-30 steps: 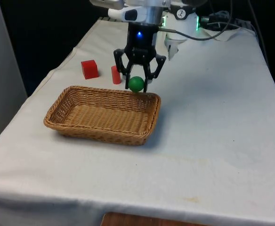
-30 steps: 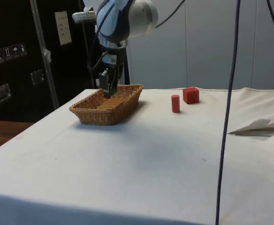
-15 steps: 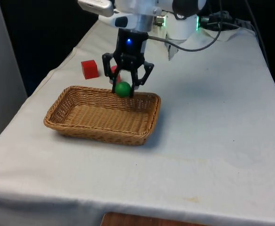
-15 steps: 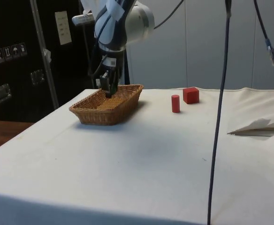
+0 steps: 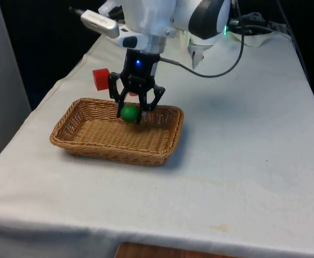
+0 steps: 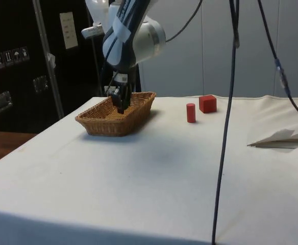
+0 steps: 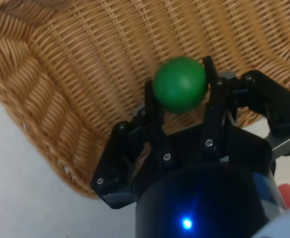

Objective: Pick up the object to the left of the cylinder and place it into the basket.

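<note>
Release is the step in hand: the gripper (image 5: 129,114) hangs over the wicker basket (image 5: 71,141) with its two fingers closed on a green ball (image 5: 129,113), which fills the narrow gap between them and touches nothing else. In the wrist view the ball (image 7: 179,83) sits between the fingertips (image 7: 207,66) with the basket's woven floor (image 7: 100,74) directly beneath it and one sloping wall beside the gripper, so the ball seems to me to be inside the rim's outline, nearer that wall than the basket's middle. In the side view the gripper (image 6: 120,104) reaches down to about rim level of the basket (image 6: 106,125). Behind the gripper and well apart from it stand a red cylinder (image 6: 191,113) and a red cube (image 6: 207,103) on the white cloth (image 5: 243,161); in the front view the cylinder is mostly hidden by the gripper. To do this well, I would carry the ball a little farther from the wall toward the open floor, lower it close to the weave, and only then part the fingers slowly and evenly. A ball rolls, so a drop from height or right beside the slope could send it bouncing toward the rim. Afterwards lift straight up so the fingers do not catch the wicker.
</note>
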`<state>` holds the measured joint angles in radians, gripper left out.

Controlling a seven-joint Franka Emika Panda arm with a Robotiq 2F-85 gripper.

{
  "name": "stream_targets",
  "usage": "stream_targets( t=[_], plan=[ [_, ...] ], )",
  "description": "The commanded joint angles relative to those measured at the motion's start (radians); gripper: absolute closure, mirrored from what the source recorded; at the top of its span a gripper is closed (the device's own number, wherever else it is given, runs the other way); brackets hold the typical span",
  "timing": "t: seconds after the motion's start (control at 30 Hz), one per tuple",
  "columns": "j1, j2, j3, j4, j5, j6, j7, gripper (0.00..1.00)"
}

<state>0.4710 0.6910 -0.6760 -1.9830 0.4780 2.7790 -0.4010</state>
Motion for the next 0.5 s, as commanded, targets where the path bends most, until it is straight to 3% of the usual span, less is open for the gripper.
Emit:
stream_targets(
  t=[0.0,0.17,0.3,0.47],
  plan=[
    [-0.026,0.004,0.030,0.014,0.021,0.014,-0.022,1.00],
    [-0.035,0.067,0.027,0.058,0.088,0.013,-0.056,1.00],
    [-0.015,0.097,0.000,0.073,0.114,0.000,-0.061,1.00],
    [-0.016,0.091,0.002,0.078,0.120,0.006,-0.066,1.00]
  ],
)
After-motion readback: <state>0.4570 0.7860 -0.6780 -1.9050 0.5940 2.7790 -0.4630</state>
